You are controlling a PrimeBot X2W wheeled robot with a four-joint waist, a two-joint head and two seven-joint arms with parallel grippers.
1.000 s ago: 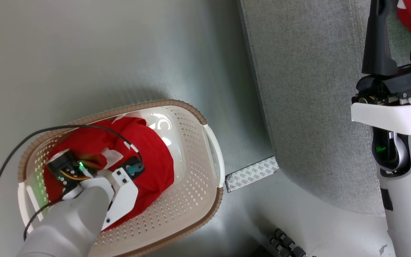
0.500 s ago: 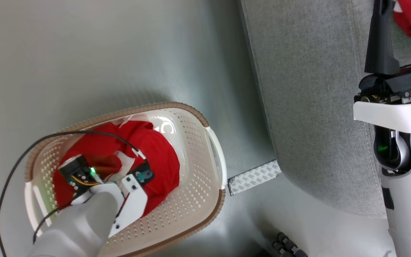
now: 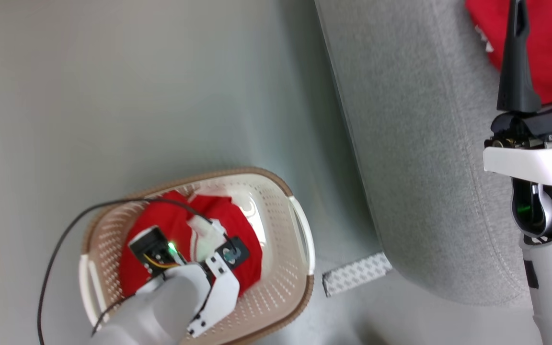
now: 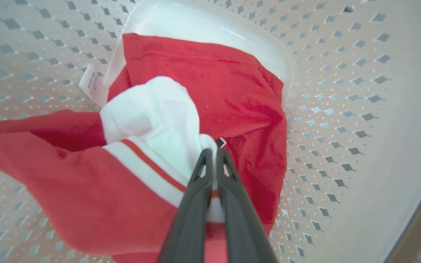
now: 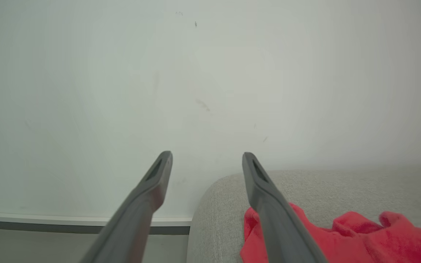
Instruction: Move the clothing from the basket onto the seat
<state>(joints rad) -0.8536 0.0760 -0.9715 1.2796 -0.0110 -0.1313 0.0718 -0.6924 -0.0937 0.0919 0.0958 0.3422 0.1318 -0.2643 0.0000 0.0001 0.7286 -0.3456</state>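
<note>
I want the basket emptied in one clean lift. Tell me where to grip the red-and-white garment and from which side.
Grip the raised white fold of the red-and-white garment, coming straight down into the basket. That fold bunches up above the flatter red cloth, so thin fingers can pinch it. The left gripper is shut on it there.

We see our right tool [image 5: 207,155] with its two dark fingers [image 5: 148,197] spread well apart, nothing between them; they rise from the bottom edge and point past the seat [image 5: 305,190]. The seat shows as a light grey fabric with a rounded corner. A red garment [image 5: 360,237] lies crumpled on the seat, and one finger crosses the garment's near edge, though we cannot tell whether they touch. Behind the seat stands a pale wall [image 5: 210,73], faintly scuffed; beside the seat, at the wall's foot, runs a white skirting strip [image 5: 68,219] above grey floor [image 5: 49,248].
</note>
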